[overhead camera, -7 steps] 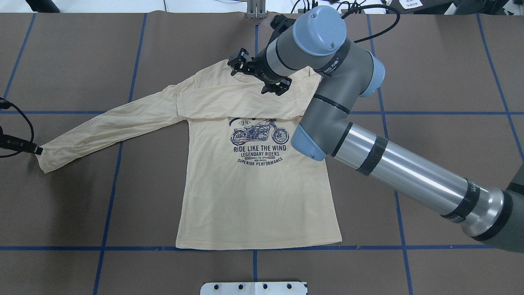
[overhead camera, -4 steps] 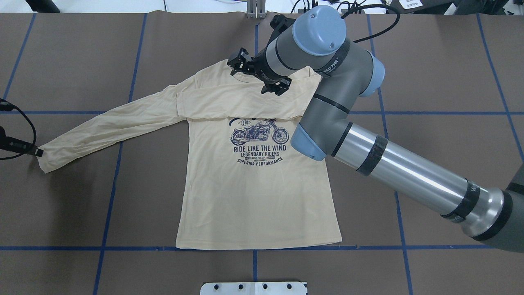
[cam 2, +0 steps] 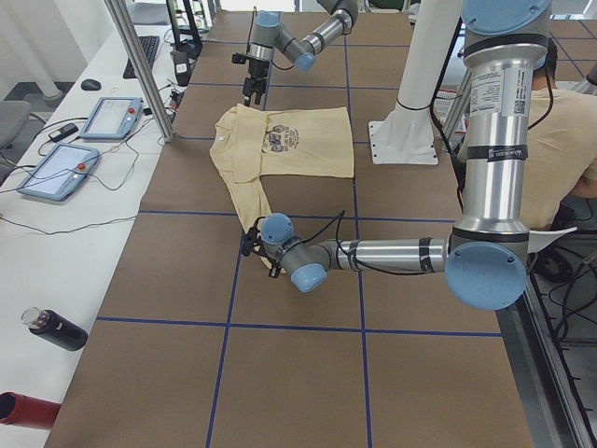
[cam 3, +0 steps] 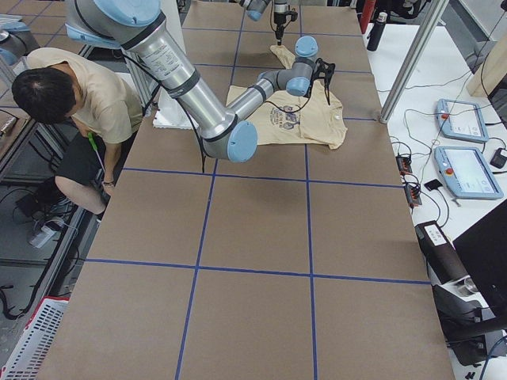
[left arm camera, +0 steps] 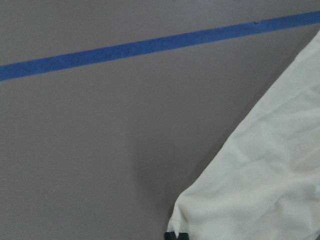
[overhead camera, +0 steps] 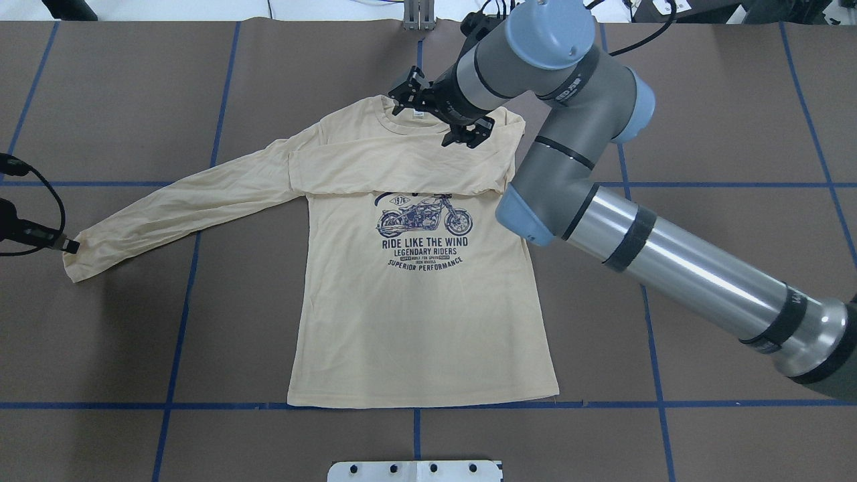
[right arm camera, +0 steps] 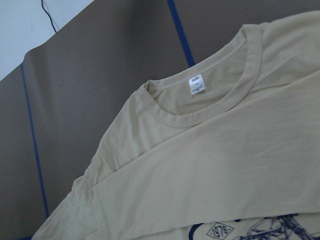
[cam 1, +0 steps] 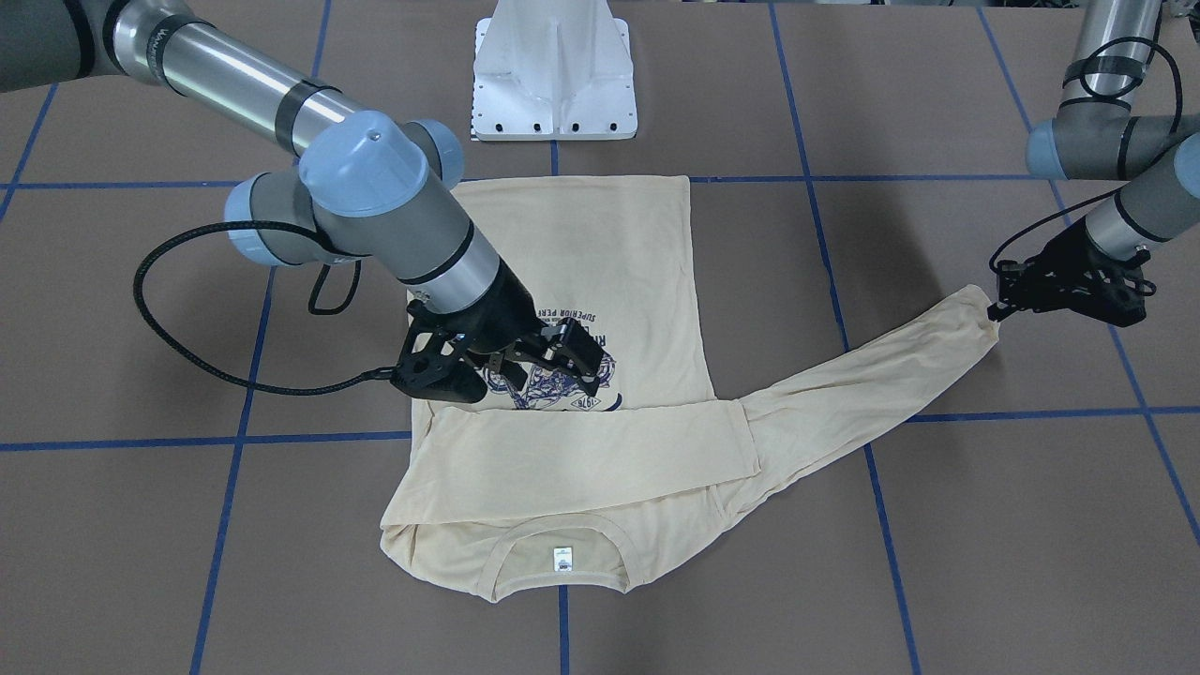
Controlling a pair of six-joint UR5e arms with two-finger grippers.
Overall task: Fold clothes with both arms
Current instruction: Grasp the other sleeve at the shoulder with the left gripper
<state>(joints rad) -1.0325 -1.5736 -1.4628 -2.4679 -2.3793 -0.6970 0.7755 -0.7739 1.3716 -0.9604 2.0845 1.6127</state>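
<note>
Left gripper (cam 1: 999, 306) pinches the outstretched cuff (cam 1: 975, 314) of the cream-yellow long-sleeved shirt (overhead camera: 415, 321). Right gripper (cam 1: 511, 367) hovers open and empty. Next, probably, the sleeve gets carried across the chest.

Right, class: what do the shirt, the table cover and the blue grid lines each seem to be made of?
Shirt: soft matte knit, likely cotton jersey; it wrinkles and has a ribbed neckline. Table cover: brown matte sheet, perhaps paper or vinyl; no glare, and its far edge buckles. Blue grid lines: probably stuck-on tape; edges look slightly uneven where strips join.

Silver-grey tubular arms (overhead camera: 696, 281), light blue joint caps (overhead camera: 550, 27), black bands (overhead camera: 633, 237), black cables (cam 1: 136, 279)
</note>
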